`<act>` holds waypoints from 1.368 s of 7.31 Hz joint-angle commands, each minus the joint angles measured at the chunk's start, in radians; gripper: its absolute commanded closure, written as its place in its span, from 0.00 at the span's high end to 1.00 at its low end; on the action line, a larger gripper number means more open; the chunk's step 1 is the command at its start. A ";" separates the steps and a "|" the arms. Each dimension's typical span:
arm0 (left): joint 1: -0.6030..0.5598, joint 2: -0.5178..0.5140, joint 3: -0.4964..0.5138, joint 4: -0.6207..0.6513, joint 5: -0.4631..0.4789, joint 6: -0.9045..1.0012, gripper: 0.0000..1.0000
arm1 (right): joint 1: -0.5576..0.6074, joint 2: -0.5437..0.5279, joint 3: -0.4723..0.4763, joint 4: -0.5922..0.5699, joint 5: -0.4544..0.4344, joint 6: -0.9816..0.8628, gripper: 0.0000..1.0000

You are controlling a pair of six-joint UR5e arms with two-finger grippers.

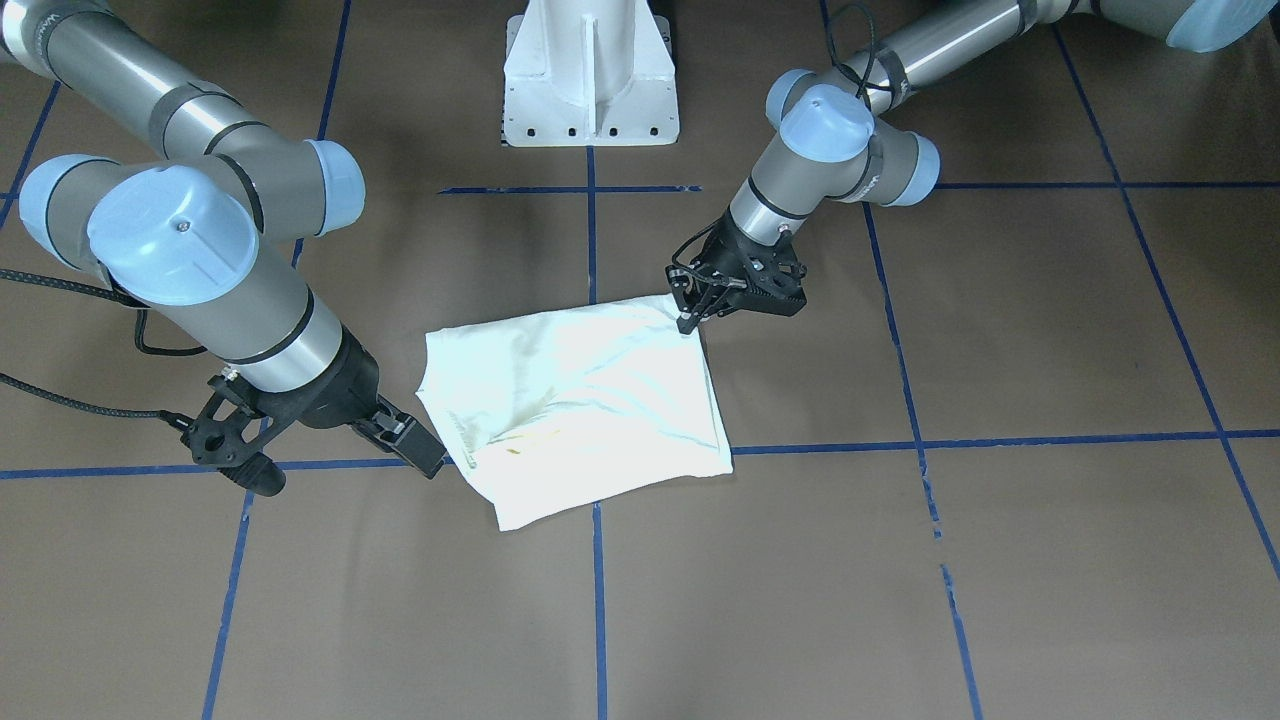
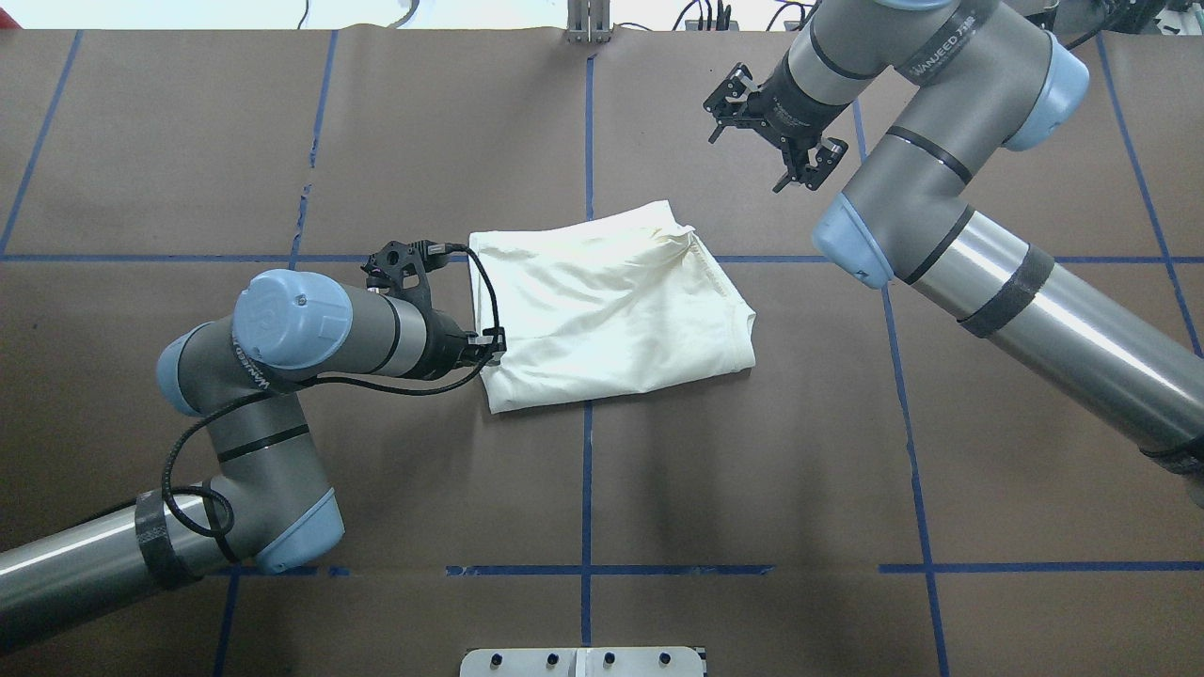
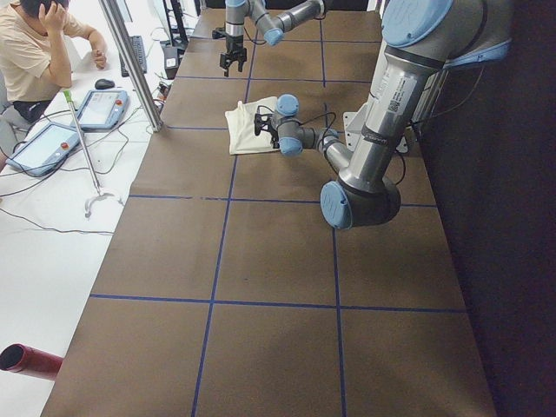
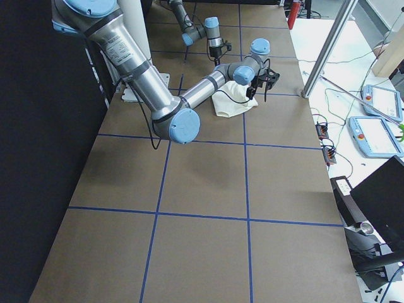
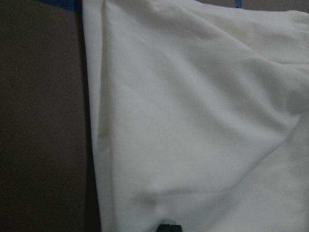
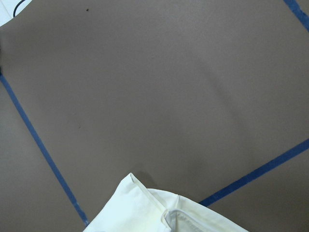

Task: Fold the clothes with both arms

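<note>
Shirt (image 2: pixel 611 310) 1, folded, cream, arms (image 2: pixel 310 338) 2

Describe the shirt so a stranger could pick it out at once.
Start at the brown table gridded with blue tape and look to its middle. The shirt lies there folded into a rough rectangle. It is the only pale cream thing on that dark surface, no print showing.

Overhead looking down, front view opposite it, 2 end views along table (image 3: pixel 261 261), 2 wrist close-ups, shirt (image 2: pixel 611 301) in all
</note>
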 commanded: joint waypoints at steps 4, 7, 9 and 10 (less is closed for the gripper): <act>-0.070 0.010 -0.237 0.362 0.064 0.004 0.00 | -0.170 0.015 0.009 -0.002 -0.215 0.033 0.99; -0.156 0.012 -0.237 0.371 0.062 -0.007 0.00 | -0.279 0.008 0.006 0.001 -0.318 0.156 0.51; -0.161 0.012 -0.234 0.371 0.062 -0.007 0.00 | -0.268 0.011 0.006 -0.008 -0.328 0.229 0.51; -0.161 0.012 -0.229 0.371 0.064 -0.008 0.00 | -0.236 0.014 0.006 -0.005 -0.329 0.312 0.51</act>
